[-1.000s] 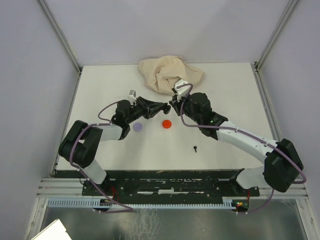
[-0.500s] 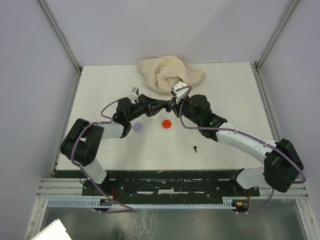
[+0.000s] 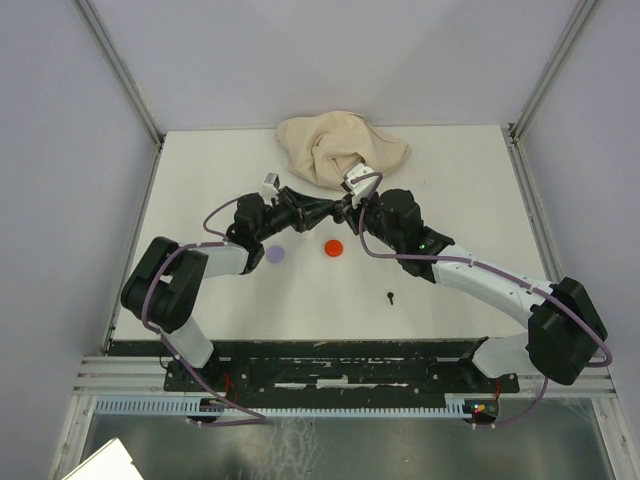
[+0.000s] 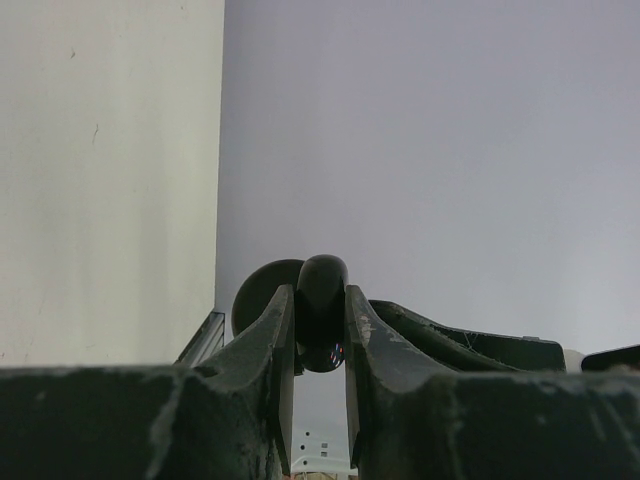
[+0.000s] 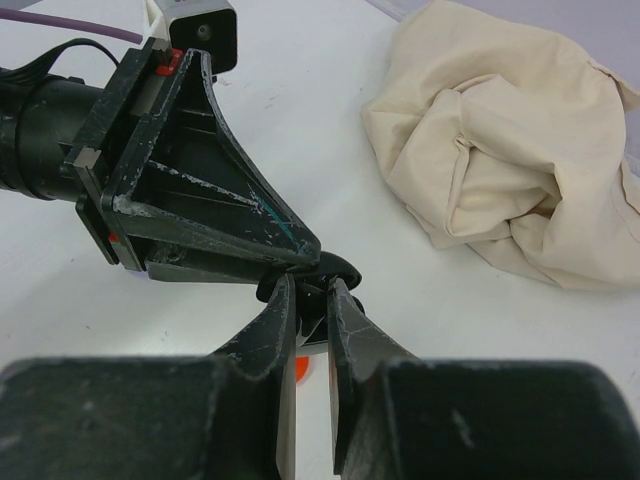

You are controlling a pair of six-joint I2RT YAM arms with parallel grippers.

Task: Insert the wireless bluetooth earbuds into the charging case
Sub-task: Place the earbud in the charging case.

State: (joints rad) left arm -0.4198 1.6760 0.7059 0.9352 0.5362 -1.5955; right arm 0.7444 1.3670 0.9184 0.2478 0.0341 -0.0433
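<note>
Beige cloth (image 3: 340,148) just beyond right hand (image 3: 340,208)

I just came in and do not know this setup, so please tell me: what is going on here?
The two arms meet above the table, before a beige cloth bag. The left arm's fingers are shut on a black rounded item. The right arm's fingers pinch a small black piece against it; I cannot identify it. A red disc, a lavender disc and one black earbud lie below.
</note>
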